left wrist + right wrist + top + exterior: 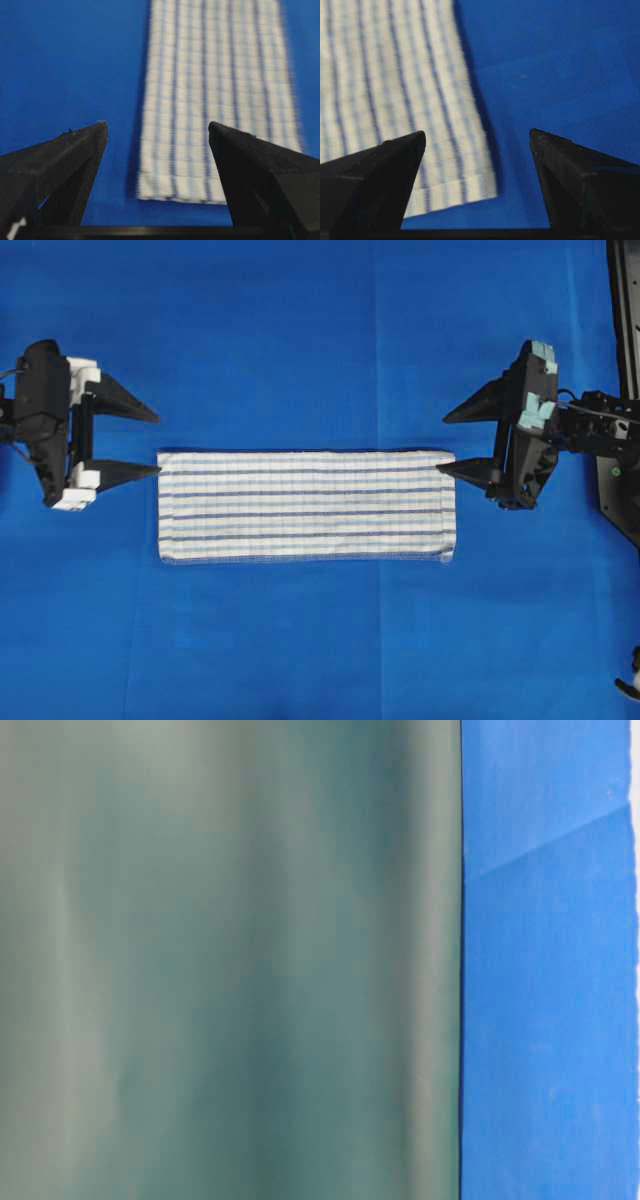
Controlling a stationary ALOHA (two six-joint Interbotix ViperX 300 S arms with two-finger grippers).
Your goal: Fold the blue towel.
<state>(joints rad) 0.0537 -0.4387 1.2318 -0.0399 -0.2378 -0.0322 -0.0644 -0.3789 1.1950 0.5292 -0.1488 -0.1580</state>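
Jaws wide on both, nothing held: left gripper (158, 444), right gripper (441, 446) flank blue towel (306, 505), flat mid-table on blue sheet (300, 340) (long strip already). Next, I'd say: pinch far corners at short ends together, lift evenly w/o dragging.

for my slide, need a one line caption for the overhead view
Both open grippers, left and right, flank the short ends of the blue towel, lying flat as a long strip on the blue sheet.
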